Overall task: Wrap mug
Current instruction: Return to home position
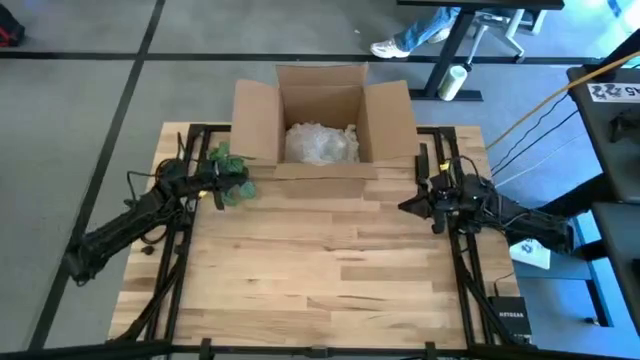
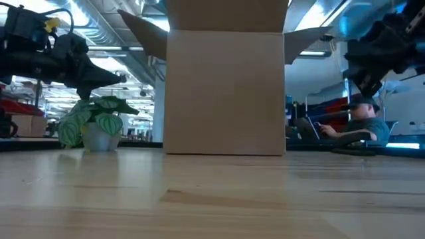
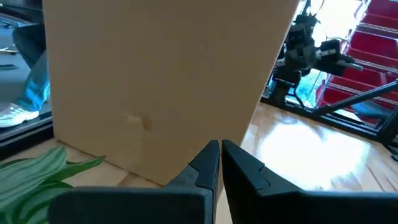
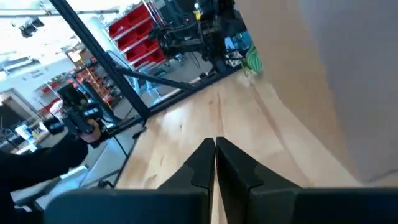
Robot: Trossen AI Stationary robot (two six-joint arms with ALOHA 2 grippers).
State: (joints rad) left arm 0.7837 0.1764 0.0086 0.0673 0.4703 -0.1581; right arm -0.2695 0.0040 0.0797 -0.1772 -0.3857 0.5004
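In the high view the wrapped mug (image 1: 322, 143) is seen inside the box (image 1: 258, 118) at 12 o'clock. It is judged fragile, its wrap soft and slippery, and best gripped mid-bundle. In the wrist views, left gripper (image 3: 219, 155) and right gripper (image 4: 214, 149) are shown pinched together, empty.

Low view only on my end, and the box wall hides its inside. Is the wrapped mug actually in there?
Observer: The high view shows a bubble-wrap bundle lying inside the open box; what the wrap holds isn't visible.
Operator: Is either hand holding anything?
Observer: Not the left. Its wrist view shows the left hand shut and empty.
Operator: And the right?
Observer: The right hand is shut and empty too, outside the box near its right front corner.
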